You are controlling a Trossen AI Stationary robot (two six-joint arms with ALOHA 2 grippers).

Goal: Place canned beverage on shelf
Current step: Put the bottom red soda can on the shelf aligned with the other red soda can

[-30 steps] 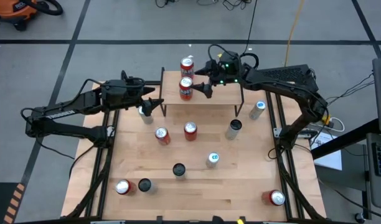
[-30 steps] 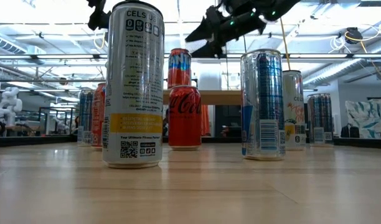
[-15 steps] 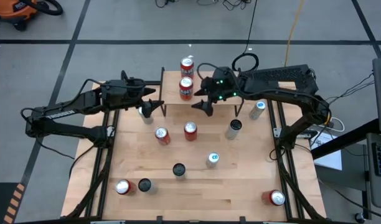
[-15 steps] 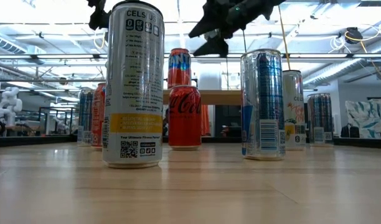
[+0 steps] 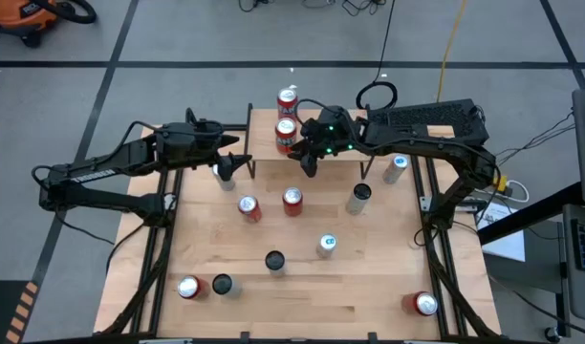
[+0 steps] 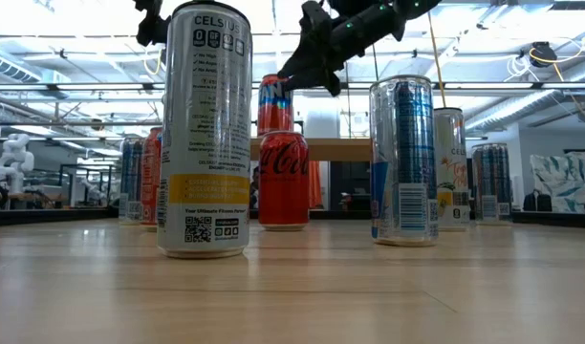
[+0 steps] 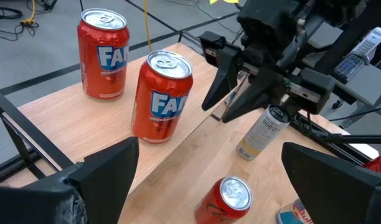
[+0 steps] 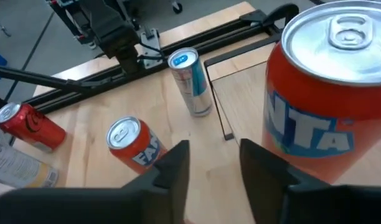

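An orange shop vacuum (image 5: 30,17) sits on the grey floor; a yellow cable (image 5: 452,38) trails nearby.

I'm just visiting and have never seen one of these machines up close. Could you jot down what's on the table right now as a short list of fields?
shelf: low wooden-topped stand at the table's far edge
cans on shelf: two red Fanta cans, upright
right pincer: over the shelf beside the nearer Fanta can, fingers narrowed, holding nothing
left pincer: open, at the shelf's left end, by a slim can
table: about ten more cans standing loose, among them a red Coca-Cola can
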